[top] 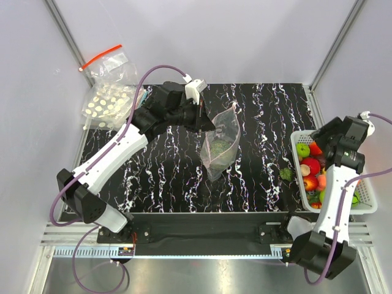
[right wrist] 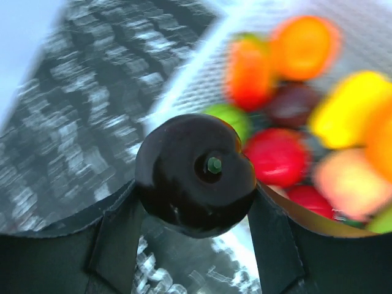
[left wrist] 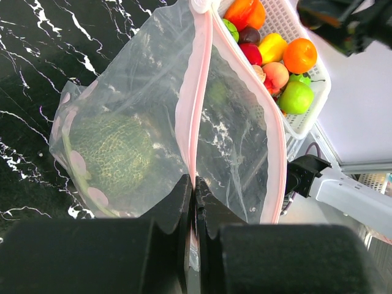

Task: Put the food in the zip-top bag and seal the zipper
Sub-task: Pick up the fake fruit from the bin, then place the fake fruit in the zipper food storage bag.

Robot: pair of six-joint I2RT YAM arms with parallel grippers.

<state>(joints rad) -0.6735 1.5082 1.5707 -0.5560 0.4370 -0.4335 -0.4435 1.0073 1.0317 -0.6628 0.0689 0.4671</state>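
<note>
The clear zip-top bag [top: 219,147] hangs over the middle of the black marbled table, also seen in the left wrist view [left wrist: 141,104]. The dark green bumpy lump [top: 217,150] sits inside it [left wrist: 113,153]. My left gripper [top: 208,124] is shut on the pinkish zipper [left wrist: 201,92] at the bag's mouth edge [left wrist: 195,190]; the mouth gapes open. My right gripper [top: 323,160] is over the basket, shut [right wrist: 196,196] on a round dark purple fruit [right wrist: 184,177] with a green stem. An elongated orange-red piece [left wrist: 245,12] lies in the basket [right wrist: 248,67].
A white basket [top: 367,205] of mixed fruits stands at the right table edge. A small green piece [top: 286,174] lies on the table beside it. Stacked white-dotted bags [top: 107,104] and a red-strip clear bag [top: 110,61] lie at the back left.
</note>
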